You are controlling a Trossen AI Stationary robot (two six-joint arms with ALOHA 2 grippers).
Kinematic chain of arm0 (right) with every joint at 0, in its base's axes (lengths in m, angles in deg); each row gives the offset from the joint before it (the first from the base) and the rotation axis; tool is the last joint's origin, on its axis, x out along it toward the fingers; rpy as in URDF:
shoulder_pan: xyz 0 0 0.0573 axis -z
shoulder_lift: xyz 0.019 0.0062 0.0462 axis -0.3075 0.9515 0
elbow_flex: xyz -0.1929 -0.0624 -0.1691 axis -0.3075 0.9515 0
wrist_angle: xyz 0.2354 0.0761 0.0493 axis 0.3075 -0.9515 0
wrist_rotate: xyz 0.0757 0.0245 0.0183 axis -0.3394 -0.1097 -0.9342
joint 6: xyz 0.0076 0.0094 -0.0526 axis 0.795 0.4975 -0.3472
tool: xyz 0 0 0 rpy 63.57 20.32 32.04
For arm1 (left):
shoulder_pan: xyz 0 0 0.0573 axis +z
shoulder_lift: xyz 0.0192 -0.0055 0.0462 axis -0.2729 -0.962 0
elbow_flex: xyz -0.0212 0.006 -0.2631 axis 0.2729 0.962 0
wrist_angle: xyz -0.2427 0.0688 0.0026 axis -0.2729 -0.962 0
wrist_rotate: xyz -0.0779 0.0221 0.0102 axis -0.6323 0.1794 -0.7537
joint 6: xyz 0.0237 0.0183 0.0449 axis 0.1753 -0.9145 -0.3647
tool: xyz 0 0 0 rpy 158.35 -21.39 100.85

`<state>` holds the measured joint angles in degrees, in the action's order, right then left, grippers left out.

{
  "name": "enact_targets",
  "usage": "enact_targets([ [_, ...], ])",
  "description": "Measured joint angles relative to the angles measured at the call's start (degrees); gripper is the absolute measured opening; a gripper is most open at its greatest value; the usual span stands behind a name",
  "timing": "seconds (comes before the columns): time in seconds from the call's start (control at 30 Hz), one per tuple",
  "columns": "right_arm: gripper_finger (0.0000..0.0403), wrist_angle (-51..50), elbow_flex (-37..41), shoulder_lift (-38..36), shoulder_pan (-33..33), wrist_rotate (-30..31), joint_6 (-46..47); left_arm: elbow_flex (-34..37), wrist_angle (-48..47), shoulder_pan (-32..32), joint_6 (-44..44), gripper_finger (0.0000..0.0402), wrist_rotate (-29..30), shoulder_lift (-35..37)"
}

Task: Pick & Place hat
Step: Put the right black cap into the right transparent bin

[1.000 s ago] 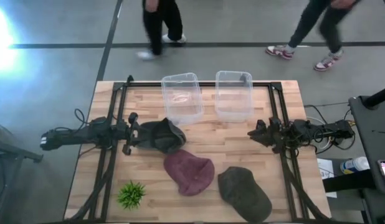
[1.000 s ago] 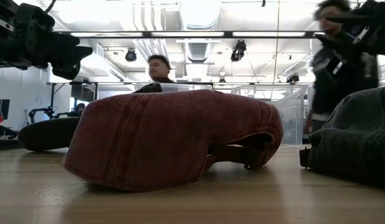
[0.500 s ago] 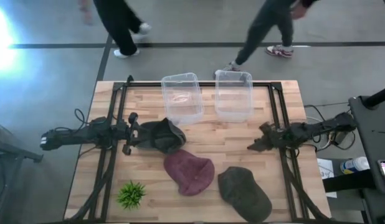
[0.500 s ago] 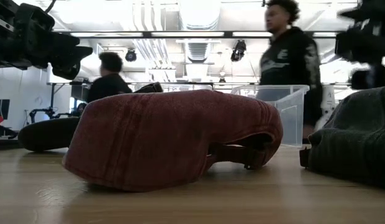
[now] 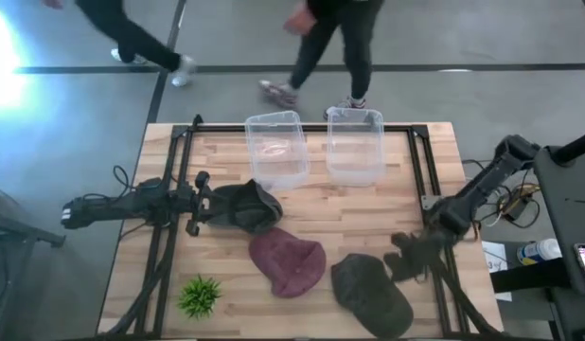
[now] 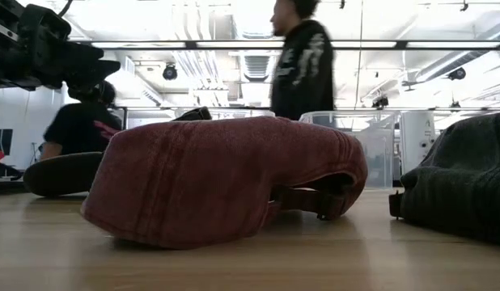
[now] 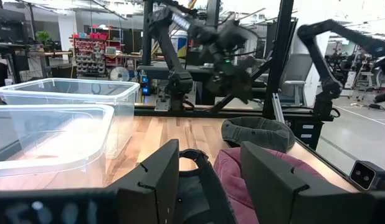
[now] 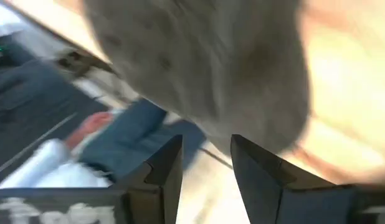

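Observation:
Three hats lie on the wooden table. In the high view there is a black hat (image 5: 245, 206), a maroon hat (image 5: 288, 262) and a dark green hat (image 5: 371, 294). My left gripper (image 5: 207, 204) is open above the black hat's left edge. In the left wrist view the hat's rim (image 7: 199, 177) shows between my fingers. My right gripper (image 5: 399, 254) is open and hovers just right of the dark green hat, which fills the upper middle of the blurred right wrist view (image 8: 199, 62). The low view shows the maroon hat (image 6: 226, 178) resting on its brim and crown edge. My left gripper (image 7: 208, 186) comes level from the table's left, with its fingers well above the black hat. The hat lies flat on the table.
Two clear plastic bins (image 5: 275, 149) (image 5: 356, 145) stand at the far edge. A small green plant (image 5: 200, 296) sits near the left front corner. A black frame rail (image 5: 425, 189) runs along each side of the table. People walk on the floor beyond the far edge.
My right arm has swung from the table's right middle toward the near edge, down to the dark green hat, turning as it went. The left arm and all three hats stayed still. People have walked past behind the table.

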<state>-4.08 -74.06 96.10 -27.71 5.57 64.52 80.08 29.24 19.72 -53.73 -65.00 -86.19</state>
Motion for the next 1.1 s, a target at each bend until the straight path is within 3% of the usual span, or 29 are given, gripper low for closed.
enact_targets([
  [0.17,0.0151,-6.6,-9.1,11.7,-9.2,0.0,8.7,0.0,0.0,0.0,0.0,0.0165,0.0,0.0],
  [0.3,0.0165,-3.7,-13.9,21.1,-13.5,-0.6,7.2,0.0,0.0,0.0,0.0,0.0165,0.0,0.0],
  [0.47,0.0169,-0.7,-19.0,33.0,-17.2,-6.7,4.1,0.0,0.0,0.0,0.0,0.0165,0.0,0.0],
  [0.57,0.0169,-1.1,-21.6,39.0,-17.7,-6.2,2.6,0.0,0.0,0.0,0.0,0.0165,0.0,0.0],
  [0.8,0.0169,-4.5,-25.6,45.6,-14.7,6.4,0.5,0.0,0.0,0.0,0.0,0.0165,0.0,-0.2],
  [1.1,0.0169,-23.1,-25.9,41.1,-10.8,29.2,8.1,0.0,0.0,0.0,0.0,0.0165,0.0,-0.2],
])
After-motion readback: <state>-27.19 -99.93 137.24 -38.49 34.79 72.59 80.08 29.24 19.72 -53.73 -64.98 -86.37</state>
